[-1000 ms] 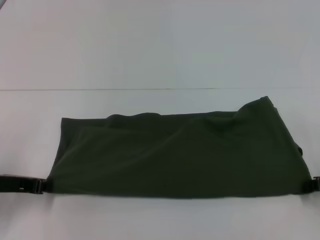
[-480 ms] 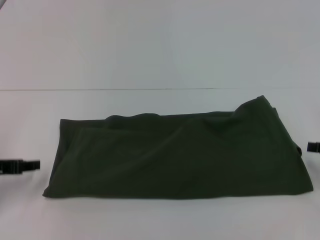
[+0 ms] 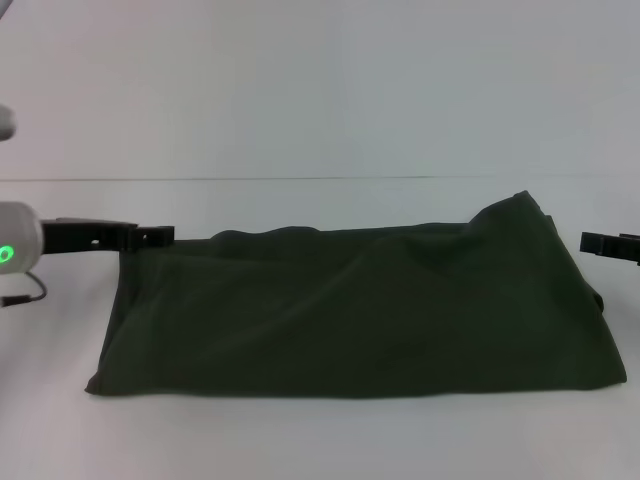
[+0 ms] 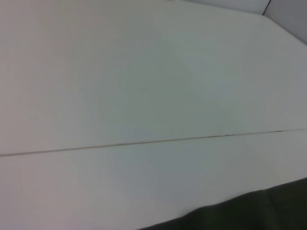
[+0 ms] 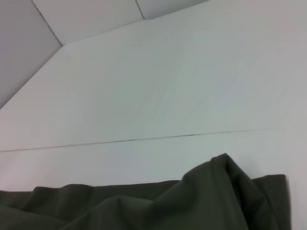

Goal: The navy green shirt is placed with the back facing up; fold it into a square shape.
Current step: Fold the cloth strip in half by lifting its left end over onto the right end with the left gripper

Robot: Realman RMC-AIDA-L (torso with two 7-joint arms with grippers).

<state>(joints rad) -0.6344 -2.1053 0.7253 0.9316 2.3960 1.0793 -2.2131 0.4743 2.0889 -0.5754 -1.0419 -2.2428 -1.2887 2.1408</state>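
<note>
Both pincers have risen from the shirt's near corners to its far corners since the earlier frames. Left pincer (image 3: 160, 237) now sits at the far left corner of the navy green shirt (image 3: 355, 310); whether it is open or closed cannot be told. Right pincer (image 3: 592, 243) hangs just beside the raised far right corner, apart from the cloth, its state likewise unclear. Shirt lies folded into a wide band on the white tabletop (image 3: 320, 100), with a seam line (image 3: 300, 179) running behind it.
</note>
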